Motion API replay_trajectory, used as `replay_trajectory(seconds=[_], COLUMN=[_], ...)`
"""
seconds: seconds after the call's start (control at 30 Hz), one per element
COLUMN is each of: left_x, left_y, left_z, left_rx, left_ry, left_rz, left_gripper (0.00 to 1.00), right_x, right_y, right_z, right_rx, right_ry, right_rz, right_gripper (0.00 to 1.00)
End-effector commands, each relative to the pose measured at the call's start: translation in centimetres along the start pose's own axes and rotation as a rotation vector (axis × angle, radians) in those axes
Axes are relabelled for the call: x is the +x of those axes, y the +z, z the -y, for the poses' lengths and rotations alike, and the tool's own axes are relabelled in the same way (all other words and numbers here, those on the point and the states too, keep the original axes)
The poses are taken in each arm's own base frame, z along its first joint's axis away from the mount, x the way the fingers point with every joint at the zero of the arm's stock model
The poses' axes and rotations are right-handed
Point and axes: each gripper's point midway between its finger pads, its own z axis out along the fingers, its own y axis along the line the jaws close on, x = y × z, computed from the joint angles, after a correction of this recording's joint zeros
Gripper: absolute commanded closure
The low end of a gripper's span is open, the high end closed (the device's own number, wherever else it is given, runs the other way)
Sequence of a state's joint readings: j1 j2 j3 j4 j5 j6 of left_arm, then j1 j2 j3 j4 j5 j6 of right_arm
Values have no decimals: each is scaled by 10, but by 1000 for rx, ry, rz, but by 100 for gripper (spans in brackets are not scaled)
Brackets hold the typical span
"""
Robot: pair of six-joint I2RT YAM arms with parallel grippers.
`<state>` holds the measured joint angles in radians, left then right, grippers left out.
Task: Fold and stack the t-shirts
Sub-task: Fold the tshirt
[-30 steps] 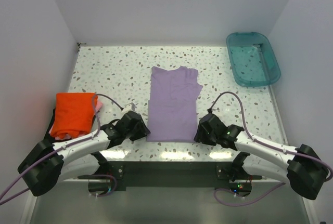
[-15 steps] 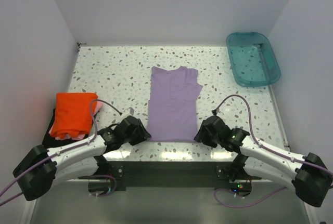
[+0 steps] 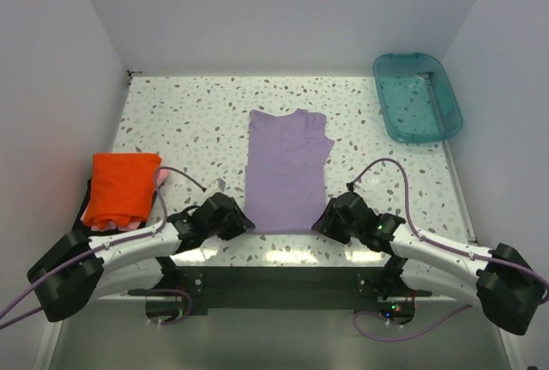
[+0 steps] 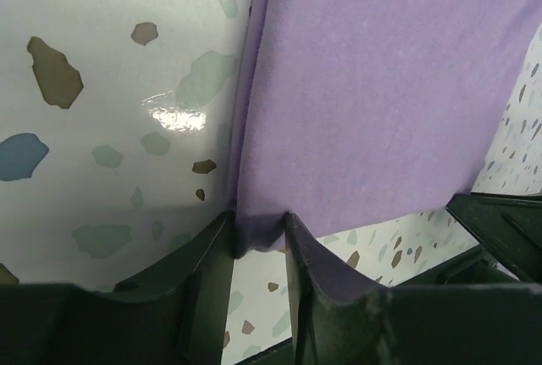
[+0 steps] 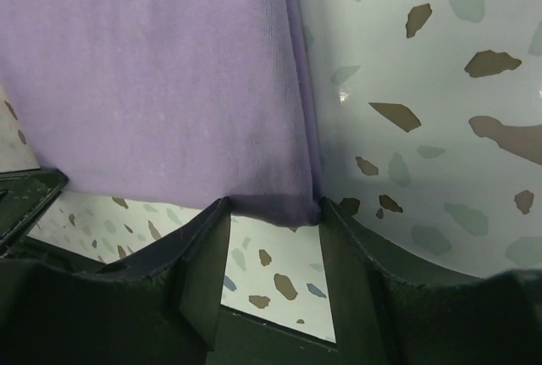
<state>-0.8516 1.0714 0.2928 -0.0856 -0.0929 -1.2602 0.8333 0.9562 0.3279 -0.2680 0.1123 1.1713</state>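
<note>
Top external: you have the lavender t-shirt (image 3: 287,168) lying lengthwise in the middle of the speckled table (image 3: 189,121), folded into a long strip, with one sleeve jutting out on its right side. The left gripper (image 3: 244,222) sits at the shirt's near-left corner and the right gripper (image 3: 322,222) at its near-right corner. The near hem runs nearly straight between them. At the table's left edge the orange-red t-shirt (image 3: 123,185) lies folded on top of a pile. A pink t-shirt (image 3: 160,178) peeks out at its right side and a dark t-shirt (image 3: 86,209) shows beneath its left side. The teal tub (image 3: 417,95) stands in the far right corner, well apart from all the cloth.

Left wrist: your left claw is still partly open, closing on the lavender corner. The cloth bunches into a dark fold between the two fingers (image 4: 212,255) and spreads away smooth beyond them.

Right wrist: the lavender hem fills the gap between the fingers (image 5: 203,246). That gap looks wider, and the claw is still closing around the cloth, with the hem not yet held
</note>
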Motion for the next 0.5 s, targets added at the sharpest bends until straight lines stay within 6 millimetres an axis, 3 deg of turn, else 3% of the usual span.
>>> replay_trajectory(seconds=[0.0,0.03,0.07,0.2,0.23,0.47], left_x=[28,28,28,26,24,22], left_y=[0,0,0,-1,-2,-19], left_z=[-70,-71,-71,-63,-62,-46], left_rx=[-219,-221,-221,-203,-203,-190], left_ry=[36,35,38,63,71,120], left_rz=[-84,-85,-83,-84,-81,-58], left_gripper=[65,67,74,93,100,100], right_x=[11,11,10,7,5,22], right_y=[7,7,7,3,1,-23], right_z=[20,20,21,21,21,28], right_rx=[60,60,64,80,78,53], right_ry=[14,12,12,-19,-30,-94], right_rz=[-23,-22,-20,-11,-8,-59], right_gripper=[53,57,67,94,97,100])
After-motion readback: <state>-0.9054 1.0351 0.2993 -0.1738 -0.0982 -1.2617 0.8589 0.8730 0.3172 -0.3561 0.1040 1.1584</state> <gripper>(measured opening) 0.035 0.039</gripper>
